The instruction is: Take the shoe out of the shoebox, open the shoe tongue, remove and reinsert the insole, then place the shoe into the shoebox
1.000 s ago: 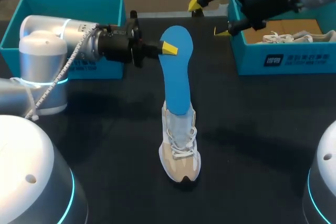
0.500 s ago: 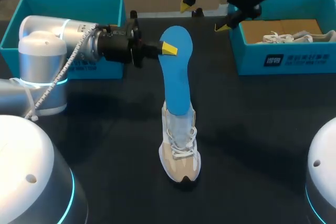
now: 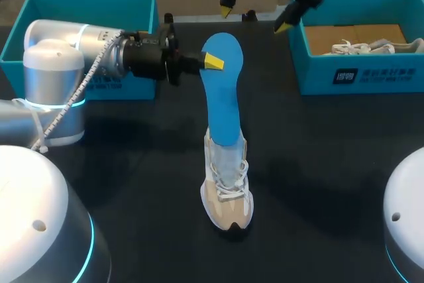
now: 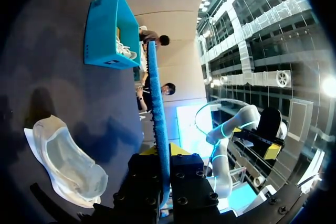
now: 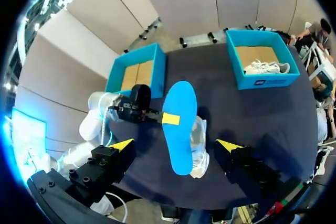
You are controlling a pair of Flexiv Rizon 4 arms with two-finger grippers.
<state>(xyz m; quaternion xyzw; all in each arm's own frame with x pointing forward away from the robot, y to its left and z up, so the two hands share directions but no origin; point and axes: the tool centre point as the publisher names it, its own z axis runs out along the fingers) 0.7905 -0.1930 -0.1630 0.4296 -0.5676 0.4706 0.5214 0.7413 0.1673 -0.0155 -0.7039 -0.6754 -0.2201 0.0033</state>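
A beige and white shoe [image 3: 227,190] stands on the black table, toe toward the front. The blue insole [image 3: 222,97] is held in the air above the shoe, clear of its opening. My left gripper [image 3: 213,61] is shut on the insole's upper end from the left. In the left wrist view the insole [image 4: 158,103] runs edge-on out from between the fingers, with the shoe [image 4: 65,158] beside it. My right gripper [image 3: 253,19] hangs open high over the table's back edge, holding nothing. From there its wrist view looks down past its own open gripper [image 5: 176,145] on the insole [image 5: 178,124] and shoe [image 5: 200,145].
A teal shoebox [image 3: 361,74] at the back right holds a second white shoe [image 3: 371,47]. Another teal box [image 3: 79,4] stands at the back left, behind my left arm. Both boxes [image 5: 137,72] [image 5: 262,80] show in the right wrist view.
My right gripper has swung left and back, from over the right shoebox's corner toward the middle of the back edge. The left gripper, insole and shoe have stayed put.
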